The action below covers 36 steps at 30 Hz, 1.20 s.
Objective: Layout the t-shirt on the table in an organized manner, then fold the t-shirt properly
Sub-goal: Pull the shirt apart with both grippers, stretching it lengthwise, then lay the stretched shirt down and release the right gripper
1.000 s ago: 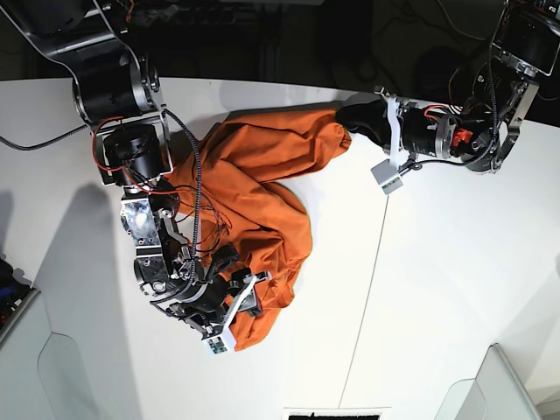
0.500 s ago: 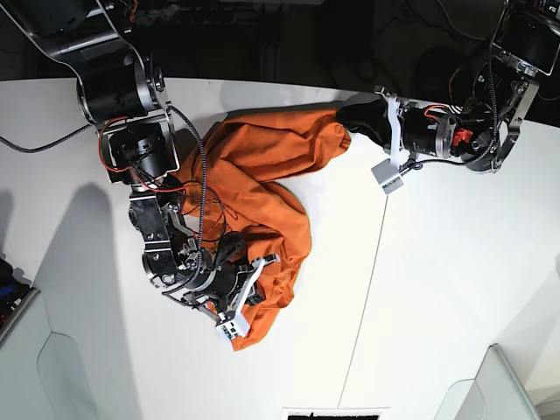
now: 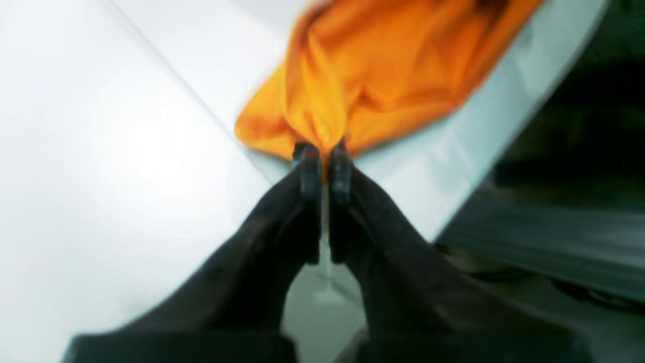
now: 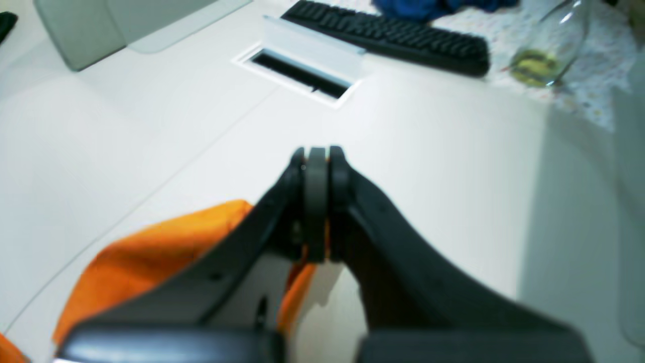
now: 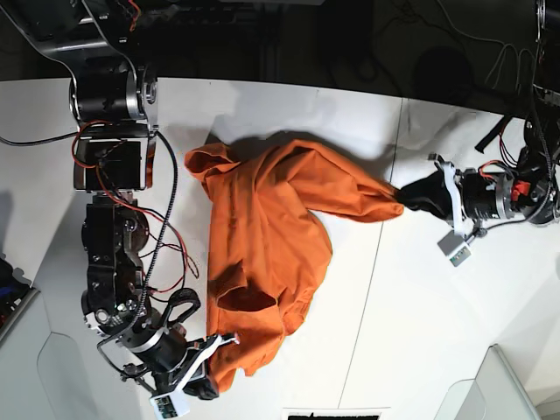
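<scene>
Now each tool, left [image 3: 322, 151] and right [image 4: 317, 161], pinches tight on the t-shirt [image 5: 262, 236].

Both wrist views blurry; t-shirt [image 4: 151, 242] partly hidden behind right gripper [image 4: 317, 166], cut at frame edge.

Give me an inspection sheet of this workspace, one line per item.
Surface: white table, thin dark seam, slot at the near edge.
Job's things: orange t-shirt crumpled, stretched between both arms, not laid flat.
Clutter: keyboard, glass jar, blue cloth, all past the work area.
Grippers: left gripper shut on a shirt corner; right gripper shut, shirt edge beneath it.
Cables: red and black wires along the right arm.
Surroundings: dark background.
</scene>
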Available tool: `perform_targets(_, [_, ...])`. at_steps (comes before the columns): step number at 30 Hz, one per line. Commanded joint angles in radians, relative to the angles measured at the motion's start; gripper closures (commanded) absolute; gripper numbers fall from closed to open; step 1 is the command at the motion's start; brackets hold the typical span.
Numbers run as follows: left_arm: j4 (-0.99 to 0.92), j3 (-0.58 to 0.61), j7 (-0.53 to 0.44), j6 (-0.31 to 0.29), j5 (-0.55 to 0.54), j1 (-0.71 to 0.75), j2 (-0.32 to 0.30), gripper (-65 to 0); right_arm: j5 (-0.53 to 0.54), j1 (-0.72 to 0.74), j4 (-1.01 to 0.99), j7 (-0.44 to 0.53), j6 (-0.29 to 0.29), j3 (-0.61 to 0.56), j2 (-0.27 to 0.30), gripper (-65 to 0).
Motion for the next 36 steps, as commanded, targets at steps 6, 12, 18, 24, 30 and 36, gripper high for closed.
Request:
perform_targets(6, [-0.031,-0.022,-0.156,-0.009,0.187,-0.248,-0.01,0.0,0.023,0.037,0.019,0.025,0.0,0.014,0.087,0.0])
perform_targets(12, [-0.209,-0.021,-0.163,-0.009,0.207,-0.53,-0.004,0.0,0.108,0.037,0.019,-0.051,0.004,0.109,0.144,0.0])
perform_targets(18, [-0.266,-0.021,-0.004,-0.009,-0.014,-0.628,-0.023,0.0,0.325,-0.013,0.079,-0.166,0.125,0.269,0.175,0.0])
perform_targets(24, [-0.169,-0.022,0.188,-0.009,-0.24,-0.48,-0.075,0.0,0.507,-0.269,0.272,-0.254,0.132,0.367,0.231,0.0])
perform_targets(30, [-0.1,-0.021,0.196,-0.009,-0.258,-0.236,-0.109,0.0,0.571,-0.563,0.422,-0.254,0.155,0.501,0.242,0.0])
perform_targets(36, [-0.103,-0.021,0.193,-0.009,-0.253,-0.051,-0.094,0.0,0.587,-0.741,0.425,-0.257,0.154,0.549,0.235,0.0])
